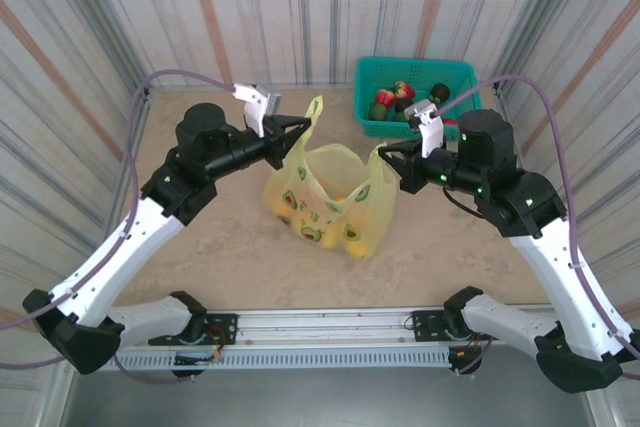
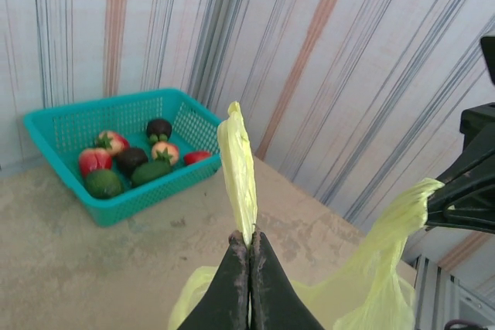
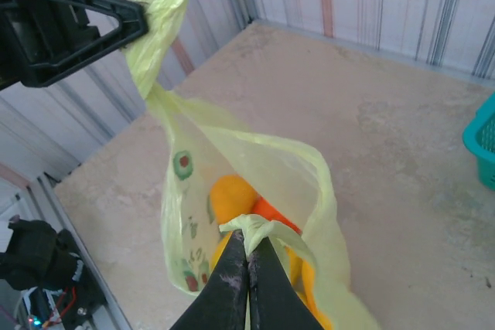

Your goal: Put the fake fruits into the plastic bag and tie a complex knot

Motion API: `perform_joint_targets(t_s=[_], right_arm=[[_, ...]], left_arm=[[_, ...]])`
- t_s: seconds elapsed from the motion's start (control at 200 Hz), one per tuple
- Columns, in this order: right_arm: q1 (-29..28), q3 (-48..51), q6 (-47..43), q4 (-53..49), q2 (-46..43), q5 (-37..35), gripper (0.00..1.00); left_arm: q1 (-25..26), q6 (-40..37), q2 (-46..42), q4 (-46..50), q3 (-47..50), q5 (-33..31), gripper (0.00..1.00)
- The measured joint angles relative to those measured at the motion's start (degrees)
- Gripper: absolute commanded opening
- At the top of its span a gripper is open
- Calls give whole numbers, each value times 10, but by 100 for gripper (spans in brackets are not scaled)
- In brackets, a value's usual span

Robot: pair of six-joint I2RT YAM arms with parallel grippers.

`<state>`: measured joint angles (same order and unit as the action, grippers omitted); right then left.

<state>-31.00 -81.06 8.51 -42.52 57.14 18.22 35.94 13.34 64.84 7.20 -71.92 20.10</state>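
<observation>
A sandy-coloured table [image 1: 220, 247] is closed in on three sides by walls [image 1: 300, 7] that are striped in grey, white and reddish brown. A teal mesh basket [image 1: 440, 69] is set in the far right corner of the table, close to the walls. A silver metal rail [image 1: 320, 322] is fixed along the near edge. In the left wrist view the basket [image 2: 77, 123] is seen at the left.

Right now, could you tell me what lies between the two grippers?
The plastic bag, holding orange fake fruits, stretches between left gripper and right gripper; the top view shows it.
</observation>
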Motion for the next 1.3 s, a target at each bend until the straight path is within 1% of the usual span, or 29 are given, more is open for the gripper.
perform_joint_targets(t_s=[0.155, 0.316, 0.341, 0.381, 0.386, 0.406, 0.441, 0.491, 0.621, 0.756, 0.852, 1.017, 1.132, 1.182, 1.237, 1.302], right_arm=[[0, 5, 0, -5, 3, -1, 0], [11, 49, 0, -4, 1, -3, 0], [15, 59, 0, -5, 1, -3, 8], [20, 69, 1, -8, 3, -5, 27], [21, 70, 1, -8, 3, -5, 31], [23, 74, 3, -10, 5, -5, 38], [25, 75, 4, -12, 7, -6, 46], [25, 75, 4, -11, 8, -7, 51], [25, 68, 4, 3, 7, 3, 52], [20, 40, 10, 30, 13, 58, 53], [-3, 14, 14, 59, 37, 89, 61], [-30, -16, 16, 90, 99, 134, 61], [-38, -18, 21, 102, 135, 146, 59], [-39, -17, 27, 108, 144, 149, 57], [-39, -17, 33, 117, 150, 153, 52], [-39, -17, 44, 133, 152, 165, 42]], left_arm=[[-4, -7, -18, -5, 7, -4, 0], [-3, 6, -32, -28, 57, 4, 0], [-1, 9, -34, -33, 70, 5, 0], [3, 14, -36, -36, 86, 7, 0], [3, 14, -37, -36, 88, 7, 0], [6, 15, -37, -37, 96, 9, 0], [13, 17, -37, -39, 109, 10, 0], [22, 20, -37, -39, 121, 14, 0], [37, 21, -37, -42, 128, 32, 0], [39, 20, -38, -43, 128, 55, 0], [39, 17, -38, -43, 128, 70, 0], [41, 12, -40, -40, 128, 82, 0], [43, 8, -46, -40, 128, 87, 0], [43, 8, -49, -40, 128, 89, 0], [43, 8, -52, -40, 128, 89, 0], [43, 6, -54, -40, 128, 90, 0]])
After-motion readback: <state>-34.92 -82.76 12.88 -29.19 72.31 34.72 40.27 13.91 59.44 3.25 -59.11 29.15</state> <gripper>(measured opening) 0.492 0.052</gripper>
